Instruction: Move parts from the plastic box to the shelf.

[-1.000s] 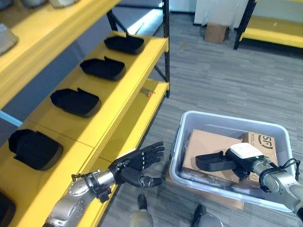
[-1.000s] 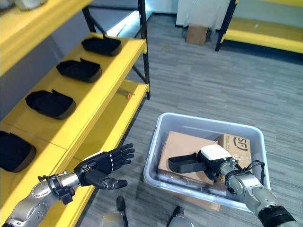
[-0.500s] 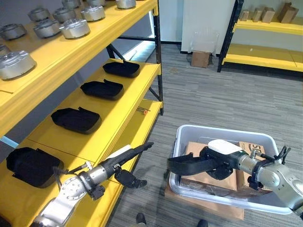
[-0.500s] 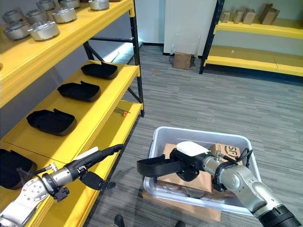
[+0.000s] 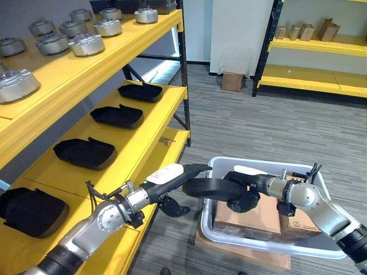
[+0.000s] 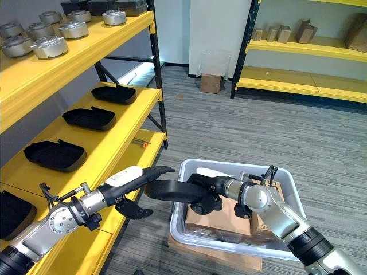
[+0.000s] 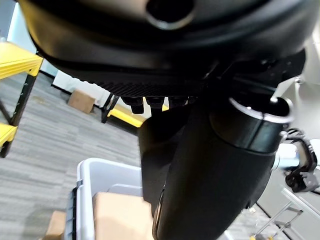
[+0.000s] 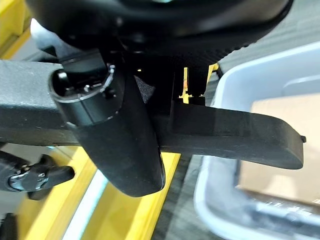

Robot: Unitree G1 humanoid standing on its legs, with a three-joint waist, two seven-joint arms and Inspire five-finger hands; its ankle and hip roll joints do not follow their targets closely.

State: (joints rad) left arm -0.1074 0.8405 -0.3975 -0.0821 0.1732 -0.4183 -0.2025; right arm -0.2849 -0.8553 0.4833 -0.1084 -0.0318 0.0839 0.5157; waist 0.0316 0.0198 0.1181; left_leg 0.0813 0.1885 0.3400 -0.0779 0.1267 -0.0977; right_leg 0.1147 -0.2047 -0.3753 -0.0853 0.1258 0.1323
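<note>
No legible text

Print is seen on a cardboard box (image 5: 298, 220) in the plastic box (image 5: 269, 243), but no wording can be made out.

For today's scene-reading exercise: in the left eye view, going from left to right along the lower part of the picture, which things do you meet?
Yellow shelf → left hand → black part → right hand → cardboard boxes → right wall of the plastic box.

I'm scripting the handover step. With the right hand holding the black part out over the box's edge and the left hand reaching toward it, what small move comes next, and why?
Probably close the left hand round the black part: its straight fingers already reach the part's free end, while the right hand grips the other end above the plastic box.
</note>
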